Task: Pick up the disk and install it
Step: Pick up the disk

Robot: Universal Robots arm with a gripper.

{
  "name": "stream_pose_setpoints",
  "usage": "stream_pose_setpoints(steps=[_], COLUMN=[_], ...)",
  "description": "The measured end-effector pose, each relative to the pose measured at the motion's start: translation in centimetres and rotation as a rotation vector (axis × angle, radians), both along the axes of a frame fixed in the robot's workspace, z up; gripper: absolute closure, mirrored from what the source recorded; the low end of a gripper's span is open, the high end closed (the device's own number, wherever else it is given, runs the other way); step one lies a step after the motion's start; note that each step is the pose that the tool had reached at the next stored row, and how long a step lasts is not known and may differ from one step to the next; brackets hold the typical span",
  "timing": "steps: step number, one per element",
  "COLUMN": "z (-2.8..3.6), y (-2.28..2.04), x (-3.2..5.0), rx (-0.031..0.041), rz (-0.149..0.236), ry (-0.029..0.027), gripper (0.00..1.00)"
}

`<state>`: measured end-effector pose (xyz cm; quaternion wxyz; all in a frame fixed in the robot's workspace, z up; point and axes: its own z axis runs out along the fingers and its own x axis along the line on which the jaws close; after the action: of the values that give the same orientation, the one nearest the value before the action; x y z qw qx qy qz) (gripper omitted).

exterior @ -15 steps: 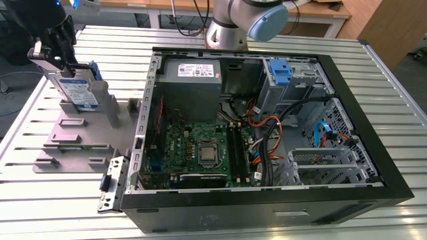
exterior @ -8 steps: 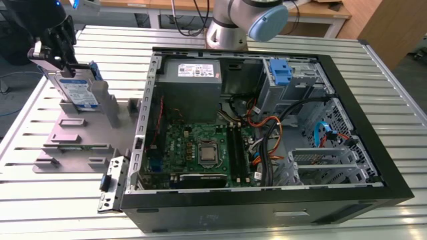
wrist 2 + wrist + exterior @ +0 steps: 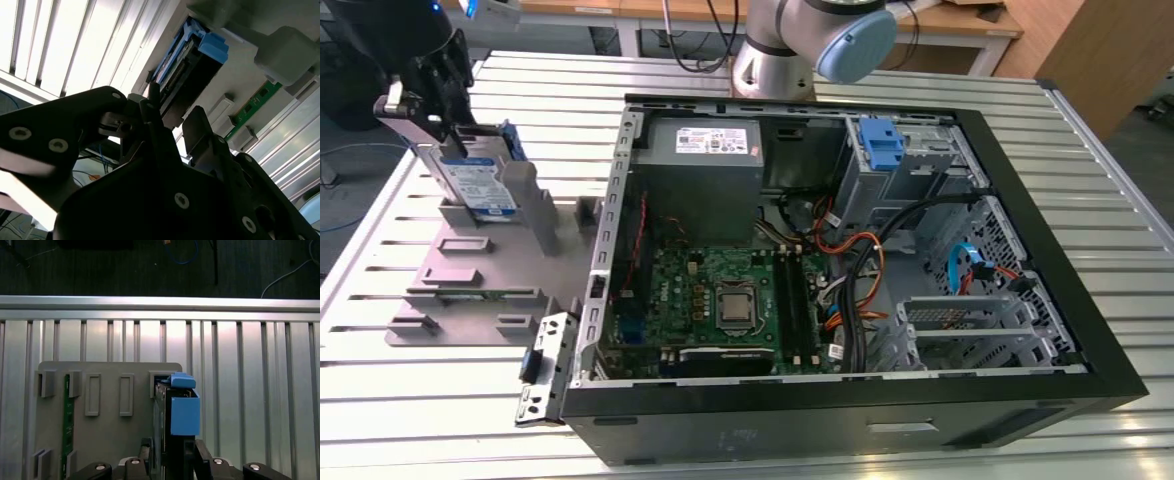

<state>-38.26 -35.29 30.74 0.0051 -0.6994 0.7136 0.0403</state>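
Exterior view | gripper (image 3: 451, 135) clamps disk (image 3: 478, 182) standing in grey fixture (image 3: 467, 272); open computer case (image 3: 761, 425) just beside

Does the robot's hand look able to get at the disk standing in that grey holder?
Probably yes: the hand is right at the disk, which stands upright in the grey holder, with nothing between them.

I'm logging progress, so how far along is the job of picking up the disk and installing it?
Done: the gripper is at the disk, a flat silver hard drive in a blue plastic carrier, upright on the grey plastic fixture. In hand: in the first wrist view the jaws sit closed against the disk's sides; whether it has lifted clear is unclear. Left: the disk is outside the open black computer case, so installing remains.
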Motion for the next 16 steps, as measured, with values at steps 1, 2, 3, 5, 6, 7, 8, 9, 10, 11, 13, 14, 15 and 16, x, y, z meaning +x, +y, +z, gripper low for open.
stream_pose_setpoints(steps=[1,2,3,5,6,7,8,9,10,11,13,14,15,16], z=[0.01,0.02,0.02,0.02,0.02,0.03,0.03,0.02,0.01,0.01,-0.04,-0.07,-0.1,-0.12], y=[0.0,0.0,0.0,-0.02,-0.03,-0.03,-0.04,-0.07,-0.15,-0.24,-0.35,-0.35,-0.36,-0.35], x=[0.0,0.01,0.01,0.0,0.01,0.01,0.01,0.0,0.0,0.01,0.01,0.01,0.01,0.01], rx=[0.0044,0.0045,0.0047,0.0207,0.0254,0.0269,0.0274,0.0278,0.0282,0.0282,0.0329,0.0427,0.0509,0.0533], rz=[0.0,0.0,0.0,0.0,0.0,0.0,0.0,0.0,0.0,0.0,0.0,0.001,0.002,0.002], ry=[0.0003,0.0003,0.0004,0.0006,0.0005,0.0006,0.0005,0.0005,0.0004,0.0005,0.0004,0.0004,0.0005,0.0004], gripper=[0.55,0.55,0.55,0.55,0.55,0.55,0.55,0.55,0.55,0.55,0.55,0.55,0.55,0.55])
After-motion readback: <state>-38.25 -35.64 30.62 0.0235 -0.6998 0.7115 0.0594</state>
